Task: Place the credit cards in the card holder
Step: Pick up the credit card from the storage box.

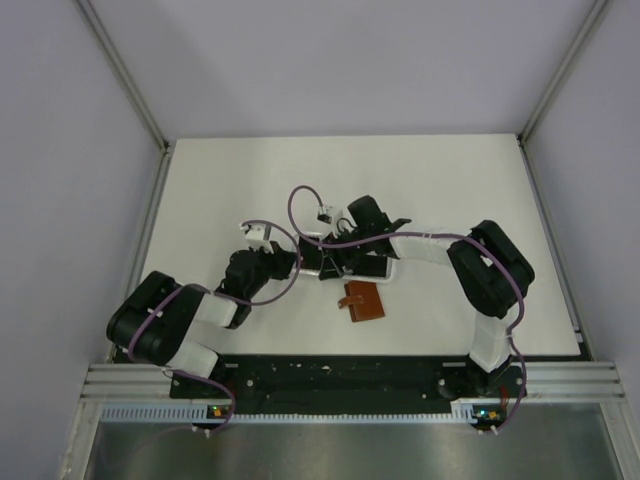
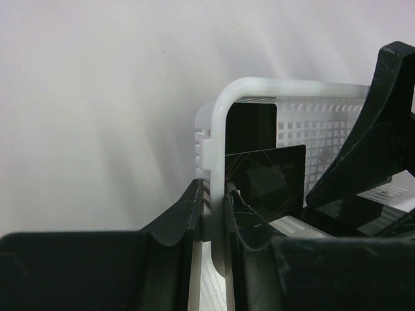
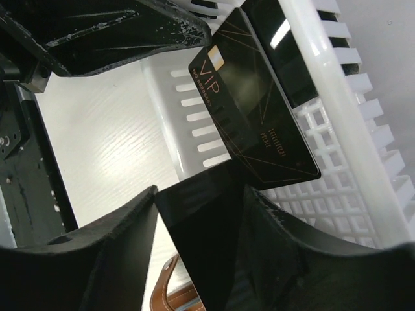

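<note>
Plainly, the black credit card (image 3: 254, 102) bears gold "VIP" lettering.

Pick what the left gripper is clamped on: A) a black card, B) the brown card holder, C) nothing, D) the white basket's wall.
D: the left gripper has a finger on each side of the white basket wall; the card holder lies apart, and the right gripper is closing on a black card.
</note>
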### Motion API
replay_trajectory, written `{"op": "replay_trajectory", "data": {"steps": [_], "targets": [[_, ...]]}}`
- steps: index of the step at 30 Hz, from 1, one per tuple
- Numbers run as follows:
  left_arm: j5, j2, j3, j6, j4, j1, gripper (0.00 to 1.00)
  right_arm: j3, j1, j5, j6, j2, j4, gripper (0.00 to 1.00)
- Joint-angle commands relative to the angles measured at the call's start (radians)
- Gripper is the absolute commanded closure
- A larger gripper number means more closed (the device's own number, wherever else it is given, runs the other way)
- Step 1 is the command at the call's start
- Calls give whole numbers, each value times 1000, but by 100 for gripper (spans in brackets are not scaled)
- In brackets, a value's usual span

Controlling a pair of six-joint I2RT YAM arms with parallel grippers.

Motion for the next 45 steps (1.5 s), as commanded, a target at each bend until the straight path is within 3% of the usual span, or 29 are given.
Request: {"op": "replay_trajectory", "data": {"steps": [1,7,12,15,20,25,33,42,45], "targets": [[39,1,29,-17,135,-7,100,38,-4,29,-22,2,-9,49],[31,6,28,-17,129,-7,100,41,-4,127,4,-15,-9,67],[-6,12,28,-35,124,-5,100,61,-15,233,50,-31,1,91],[-15,0,50,-42,60,-4,100,81,-24,291,78,-32,4,99],[-72,-42,115,-43,-132,-4,100,110,-39,317,98,-21,-5,100],[-122,-63,149,-45,-226,-2,100,101,-44,281,70,-21,-29,98],[-129,-48,156,-48,-233,-4,100,57,-44,262,49,-26,-51,84],[-130,-43,159,-46,-233,-2,100,43,-45,290,40,-35,-78,82],[-135,-43,161,-45,-237,-4,100,49,-44,311,35,-37,-94,88]]}}
